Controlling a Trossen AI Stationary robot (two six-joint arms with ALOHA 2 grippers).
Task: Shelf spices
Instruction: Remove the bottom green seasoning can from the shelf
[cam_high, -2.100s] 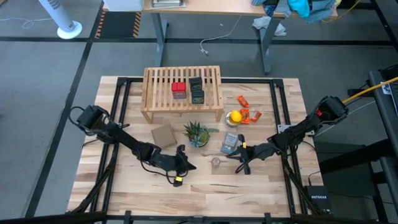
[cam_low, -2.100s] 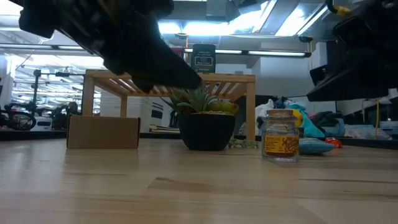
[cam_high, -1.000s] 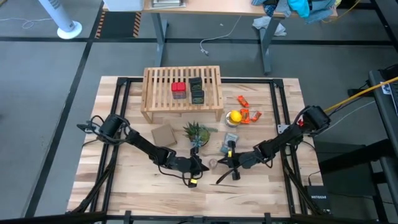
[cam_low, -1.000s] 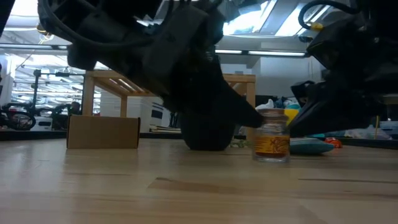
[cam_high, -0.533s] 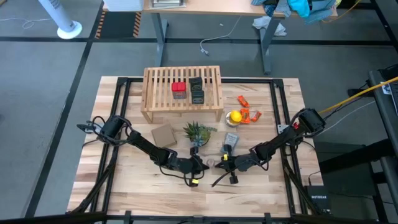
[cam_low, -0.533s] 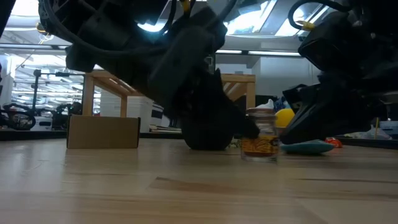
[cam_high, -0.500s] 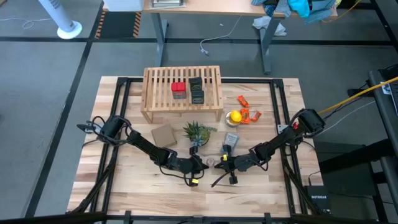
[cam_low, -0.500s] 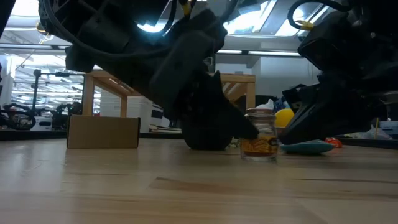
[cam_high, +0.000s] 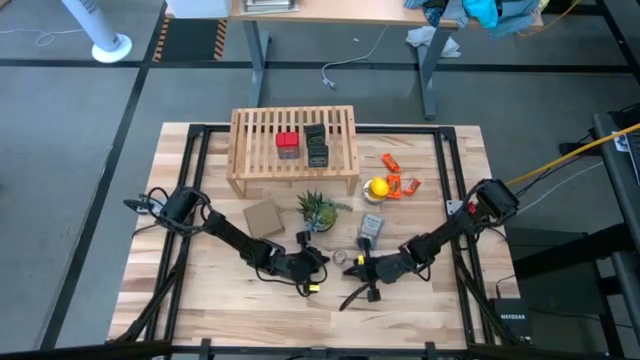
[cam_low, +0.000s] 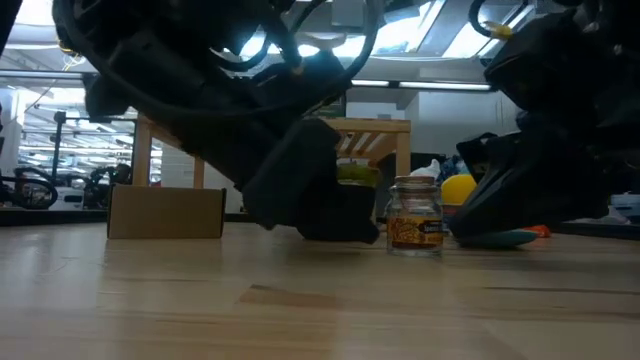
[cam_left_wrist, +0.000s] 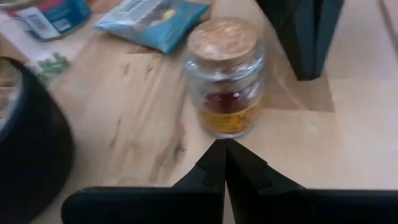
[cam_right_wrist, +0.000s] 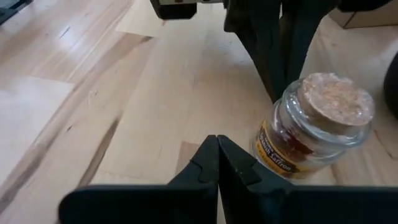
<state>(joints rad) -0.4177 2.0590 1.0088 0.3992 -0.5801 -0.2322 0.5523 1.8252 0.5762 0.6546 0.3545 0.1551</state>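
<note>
The left gripper (cam_high: 318, 258), fingers pressed together on nothing, sits just left of the small cork-topped jar (cam_high: 341, 258) on the table; the right gripper (cam_high: 362, 267), likewise clamped empty, flanks it opposite. Neither can grasp it closed, and a nudge could topple it toward the plant pot (cam_high: 318, 226), well short of the shelf (cam_high: 262, 135) holding the red tin (cam_high: 287, 144) and dark tin (cam_high: 316, 145)

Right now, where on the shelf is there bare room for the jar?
The shelf is bare left of the red tin; a narrower strip lies right of the dark tin. It is crowded around the jar, between both grippers.
</note>
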